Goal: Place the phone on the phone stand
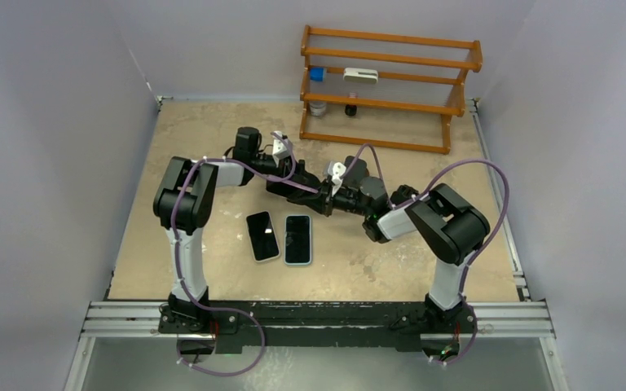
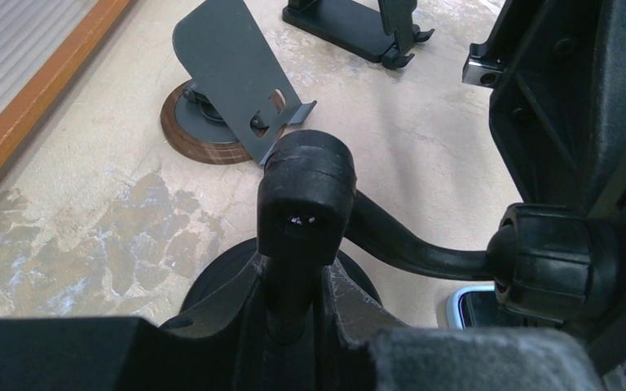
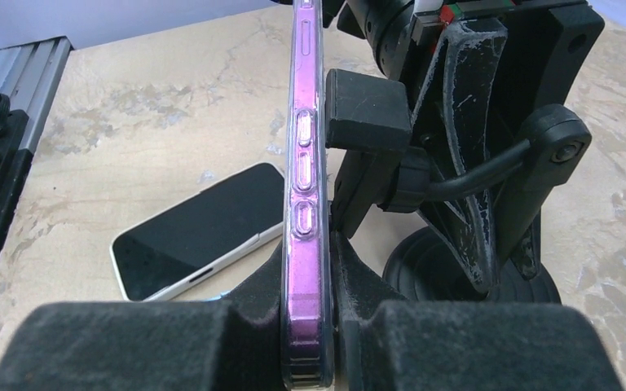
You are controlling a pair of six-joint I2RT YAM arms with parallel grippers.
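My right gripper (image 3: pixel 306 281) is shut on a purple phone (image 3: pixel 304 163) in a clear case, held edge-on and upright. The phone's back rests against the clamp head (image 3: pixel 367 110) of a black phone stand with a round base (image 3: pixel 473 281). My left gripper (image 2: pixel 293 277) is shut on that stand's upright post (image 2: pixel 304 195), just below the joint at its top. In the top view both grippers meet mid-table, the left (image 1: pixel 308 189) and the right (image 1: pixel 328 199); the held phone is hidden there.
Two more phones lie flat near the front, a white-edged one (image 1: pixel 262 236) and a blue-edged one (image 1: pixel 297 239). A grey stand on a wooden base (image 2: pixel 228 90) and another black stand (image 2: pixel 359 24) sit beyond. An orange wooden rack (image 1: pixel 387 85) stands at the back.
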